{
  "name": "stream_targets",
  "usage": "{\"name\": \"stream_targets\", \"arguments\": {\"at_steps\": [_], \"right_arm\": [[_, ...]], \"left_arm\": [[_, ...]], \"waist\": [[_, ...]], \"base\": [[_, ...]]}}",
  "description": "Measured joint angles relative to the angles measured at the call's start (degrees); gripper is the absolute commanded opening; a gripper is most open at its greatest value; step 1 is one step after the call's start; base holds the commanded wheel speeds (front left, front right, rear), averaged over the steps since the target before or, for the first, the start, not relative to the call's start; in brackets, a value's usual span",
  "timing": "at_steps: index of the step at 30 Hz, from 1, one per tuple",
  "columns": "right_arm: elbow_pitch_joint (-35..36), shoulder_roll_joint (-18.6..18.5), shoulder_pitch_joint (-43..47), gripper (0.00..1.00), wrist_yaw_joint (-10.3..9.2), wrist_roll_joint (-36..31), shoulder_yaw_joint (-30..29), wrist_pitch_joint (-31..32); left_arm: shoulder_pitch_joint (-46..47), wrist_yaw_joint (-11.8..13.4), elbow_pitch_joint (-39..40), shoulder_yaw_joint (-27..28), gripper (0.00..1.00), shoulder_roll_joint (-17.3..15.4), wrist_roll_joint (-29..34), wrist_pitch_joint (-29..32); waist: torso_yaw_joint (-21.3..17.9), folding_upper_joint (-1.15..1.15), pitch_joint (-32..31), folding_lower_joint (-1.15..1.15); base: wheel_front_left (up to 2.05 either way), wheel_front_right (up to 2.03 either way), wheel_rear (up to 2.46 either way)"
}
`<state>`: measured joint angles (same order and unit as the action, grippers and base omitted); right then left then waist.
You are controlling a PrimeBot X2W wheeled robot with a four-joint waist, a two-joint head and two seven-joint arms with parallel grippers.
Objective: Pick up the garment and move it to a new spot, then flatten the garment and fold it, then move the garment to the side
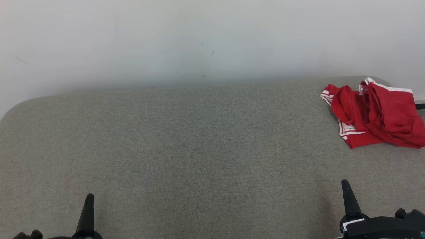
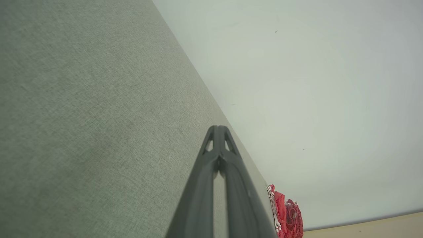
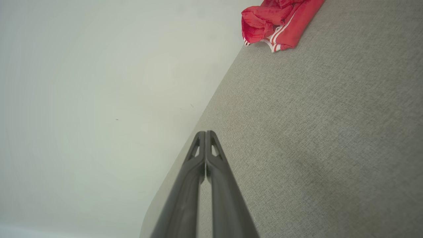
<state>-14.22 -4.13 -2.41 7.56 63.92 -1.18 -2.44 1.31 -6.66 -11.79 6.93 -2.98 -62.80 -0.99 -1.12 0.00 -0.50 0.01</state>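
Note:
The garment (image 1: 375, 114) is a red piece with white stripes, crumpled in a heap at the far right of the grey padded surface (image 1: 199, 149). It also appears as a small red bundle (image 2: 287, 213) low in the left wrist view and at the top (image 3: 277, 23) of the right wrist view. My left gripper (image 1: 89, 199) rests shut at the lower left, far from the cloth, its tips touching (image 2: 218, 129). My right gripper (image 1: 345, 186) is shut at the lower right, well short of the garment, tips pressed together (image 3: 205, 134). Neither holds anything.
A pale wall (image 1: 199, 39) rises behind the surface's far edge. The surface has rounded corners at far left (image 1: 20, 103) and far right. A strip of tan floor (image 2: 380, 226) shows beyond the surface's end in the left wrist view.

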Motion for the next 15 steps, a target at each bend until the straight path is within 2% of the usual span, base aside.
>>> {"name": "stream_targets", "arguments": {"at_steps": [15], "right_arm": [[0.0,0.0,-1.0,0.00,0.00,8.0,-1.1,2.2]], "left_arm": [[1.2,-0.4,-0.6,-0.1,0.00,0.0,-8.0,2.1]], "waist": [[0.3,0.00,0.2,0.00]], "base": [[0.00,0.00,0.00]]}}
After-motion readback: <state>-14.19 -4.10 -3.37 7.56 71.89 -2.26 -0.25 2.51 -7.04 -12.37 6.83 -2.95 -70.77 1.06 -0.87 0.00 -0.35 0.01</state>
